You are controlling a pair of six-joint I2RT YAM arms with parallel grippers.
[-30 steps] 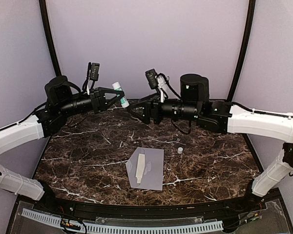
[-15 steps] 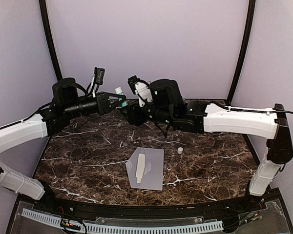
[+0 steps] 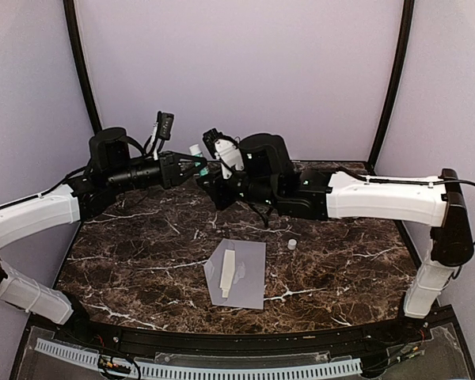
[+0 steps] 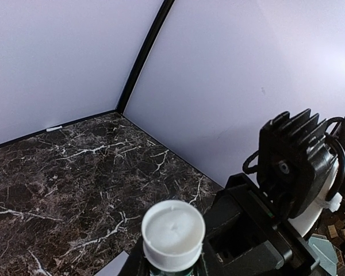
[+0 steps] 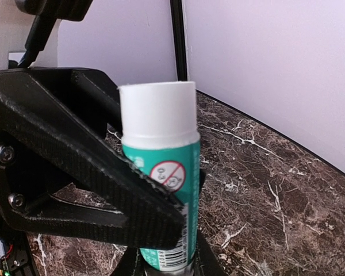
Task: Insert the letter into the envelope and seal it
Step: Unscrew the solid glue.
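At upper centre, glue stick (image 5: 158, 172) is clamped by left tool (image 3: 193, 163); right tool (image 3: 212, 179), closed on it too, is positioned just right; envelope (image 3: 247, 277) is laid well below both.

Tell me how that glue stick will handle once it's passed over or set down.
The glue stick is a smooth round tube, so it may slip in jaws and would probably roll if laid flat. Tall and narrow, it likely tips easily when stood.

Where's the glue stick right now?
In the top view, the glue stick is up in the air over the far middle of the table, clamped in the left gripper, with the right gripper closed on it too.
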